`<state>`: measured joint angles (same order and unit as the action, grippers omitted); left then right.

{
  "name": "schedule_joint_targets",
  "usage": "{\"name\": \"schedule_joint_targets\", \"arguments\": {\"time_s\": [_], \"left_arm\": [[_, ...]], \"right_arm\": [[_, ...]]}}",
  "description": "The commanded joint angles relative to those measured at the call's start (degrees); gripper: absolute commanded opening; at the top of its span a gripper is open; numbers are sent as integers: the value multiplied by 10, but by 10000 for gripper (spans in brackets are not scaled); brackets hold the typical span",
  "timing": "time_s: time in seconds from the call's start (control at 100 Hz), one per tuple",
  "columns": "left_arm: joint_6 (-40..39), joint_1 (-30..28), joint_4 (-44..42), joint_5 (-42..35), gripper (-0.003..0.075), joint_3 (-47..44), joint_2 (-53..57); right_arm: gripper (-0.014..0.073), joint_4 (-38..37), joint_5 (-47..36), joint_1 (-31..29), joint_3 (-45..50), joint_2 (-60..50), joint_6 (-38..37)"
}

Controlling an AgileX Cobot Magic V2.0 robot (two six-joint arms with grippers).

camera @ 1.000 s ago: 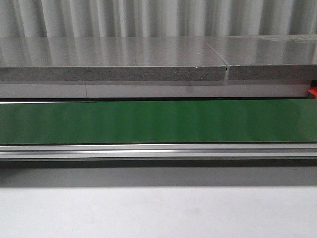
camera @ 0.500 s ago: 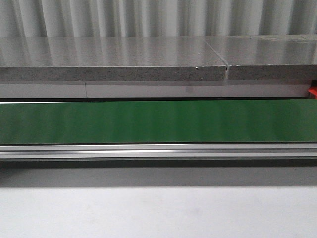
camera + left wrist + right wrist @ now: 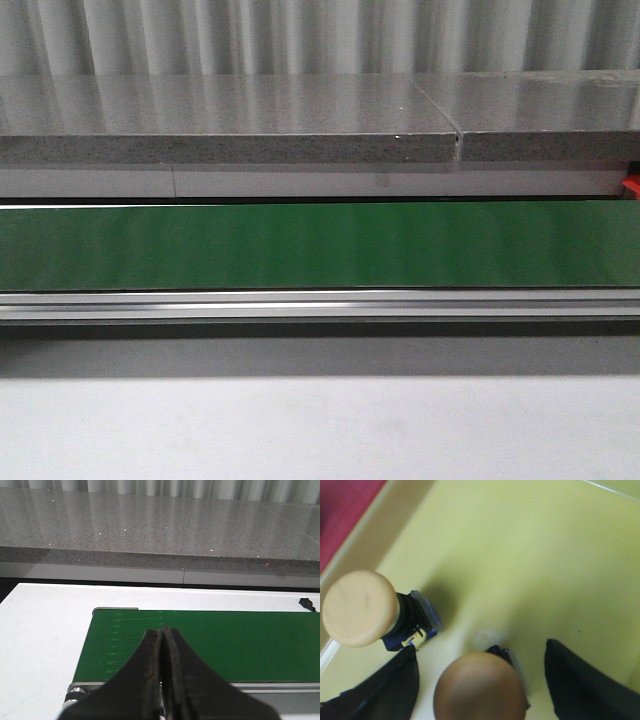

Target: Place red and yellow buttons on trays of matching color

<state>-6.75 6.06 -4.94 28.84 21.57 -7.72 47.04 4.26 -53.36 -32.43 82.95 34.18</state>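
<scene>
In the right wrist view my right gripper (image 3: 481, 682) is open above the yellow tray (image 3: 530, 560). A yellow button (image 3: 479, 687), its cap in shadow, stands on the tray between the fingers (image 3: 400, 685), with a gap on each side. A second yellow button (image 3: 362, 607) with a pale cap and dark blue base rests on the tray beside it. A corner of the red tray (image 3: 342, 505) shows alongside. No red button is in view. My left gripper (image 3: 161, 637) is shut and empty over the end of the green belt (image 3: 225, 640).
The green conveyor belt (image 3: 320, 245) runs across the front view with nothing on it, an aluminium rail (image 3: 320, 303) along its near side. A grey stone counter (image 3: 230, 120) lies behind it. A small red part (image 3: 630, 186) shows at the far right edge.
</scene>
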Motion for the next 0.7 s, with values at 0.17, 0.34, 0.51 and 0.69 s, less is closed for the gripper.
{"name": "schedule_joint_targets", "arguments": {"time_s": [0.17,0.34,0.51,0.69], "left_arm": [[0,4,0,-43,-21,14,-6],[0,4,0,-43,-21,14,-6],[0,4,0,-43,-21,14,-6],[0,4,0,-43,-21,14,-6]], "right_arm": [[544,6,-53,-1,-13,-35,7],[542,16,-58,-1,-13,-88,7],[542,47,-74,27,-16,-146,7],[542,36,-43,117,-62,-179,12]]}}
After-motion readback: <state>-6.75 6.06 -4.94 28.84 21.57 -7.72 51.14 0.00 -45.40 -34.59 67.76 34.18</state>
